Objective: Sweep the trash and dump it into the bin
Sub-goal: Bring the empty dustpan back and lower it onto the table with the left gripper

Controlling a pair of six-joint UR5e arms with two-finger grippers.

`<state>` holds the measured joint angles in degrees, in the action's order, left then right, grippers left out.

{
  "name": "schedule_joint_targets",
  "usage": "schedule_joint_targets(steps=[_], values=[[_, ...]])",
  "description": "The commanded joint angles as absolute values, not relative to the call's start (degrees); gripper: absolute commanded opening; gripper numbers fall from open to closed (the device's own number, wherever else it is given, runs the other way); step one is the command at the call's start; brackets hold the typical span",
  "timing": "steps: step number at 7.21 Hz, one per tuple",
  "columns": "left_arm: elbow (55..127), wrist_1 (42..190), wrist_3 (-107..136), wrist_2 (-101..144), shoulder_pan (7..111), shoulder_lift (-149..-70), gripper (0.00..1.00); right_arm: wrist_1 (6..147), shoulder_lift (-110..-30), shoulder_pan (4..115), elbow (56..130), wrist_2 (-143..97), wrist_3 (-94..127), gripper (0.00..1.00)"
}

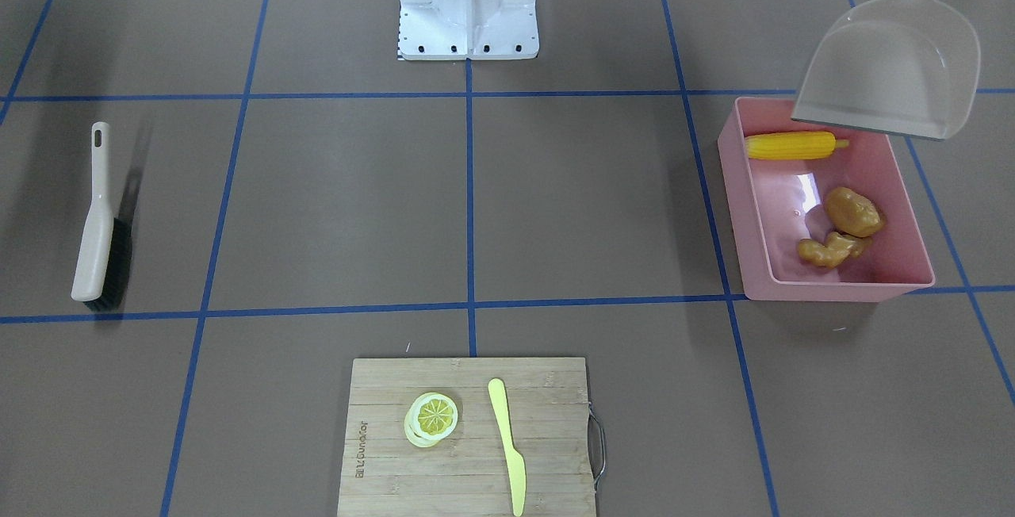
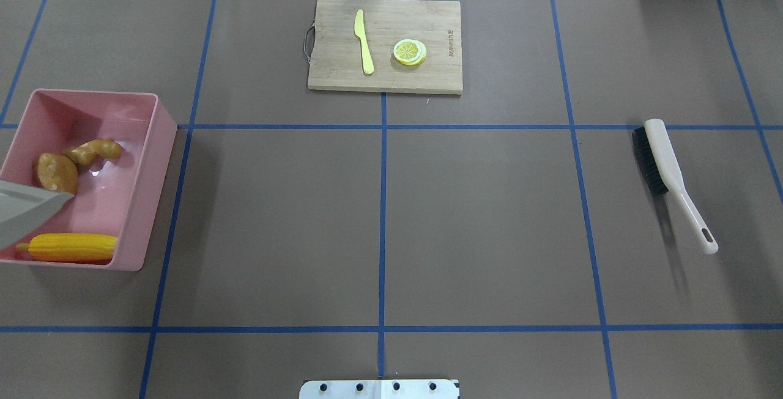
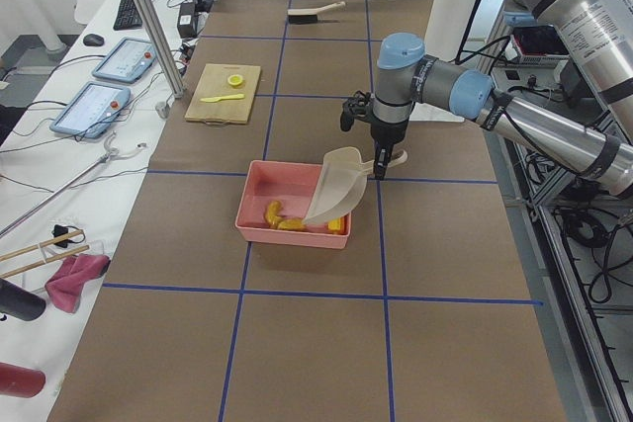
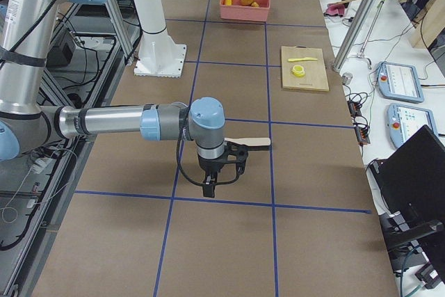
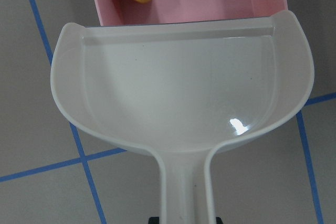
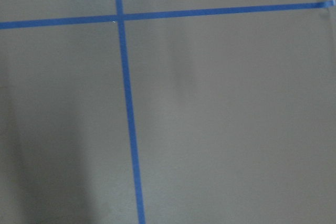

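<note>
Cutting board (image 1: 547,414) nearest, burnt-in brand mark (image 1: 358,449) (unreadable); trash (image 1: 852,212) inside bin (image 1: 840,287), dustpan (image 1: 892,65) above.

Glossy pink plastic for the bin (image 1: 840,287), shiny enough inside to carry a white glare. Smooth, half-glossy beige plastic for the dustpan (image 5: 178,93), with one bright highlight. Ribbed yellow plastic on the corn cob (image 1: 790,146). Smooth, faintly shiny skin on the brown potato (image 1: 852,212) and the tan ginger root (image 1: 829,250). Matt brown paper across the table (image 1: 333,208), crossed by blue tape (image 1: 469,200). Pale grained wood for the cutting board (image 1: 444,477), with a thin metal handle (image 1: 600,442). Smooth pale yellow plastic for the knife (image 1: 507,442). Beige plastic and dark bristles on the brush (image 1: 93,239).
</note>
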<state>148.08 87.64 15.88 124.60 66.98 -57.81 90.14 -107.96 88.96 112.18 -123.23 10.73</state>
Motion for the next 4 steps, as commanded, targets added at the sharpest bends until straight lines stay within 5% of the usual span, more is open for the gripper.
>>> schedule_joint_targets(steps=[1,4], values=[[147.6,99.7,16.1,121.5,67.5,-61.7,0.00,85.6,-106.8,88.9,109.4,-124.0,11.2,1.00],[146.7,107.3,13.9,119.0,58.0,-67.2,0.00,85.5,-104.3,88.8,106.9,-126.9,11.0,1.00]])
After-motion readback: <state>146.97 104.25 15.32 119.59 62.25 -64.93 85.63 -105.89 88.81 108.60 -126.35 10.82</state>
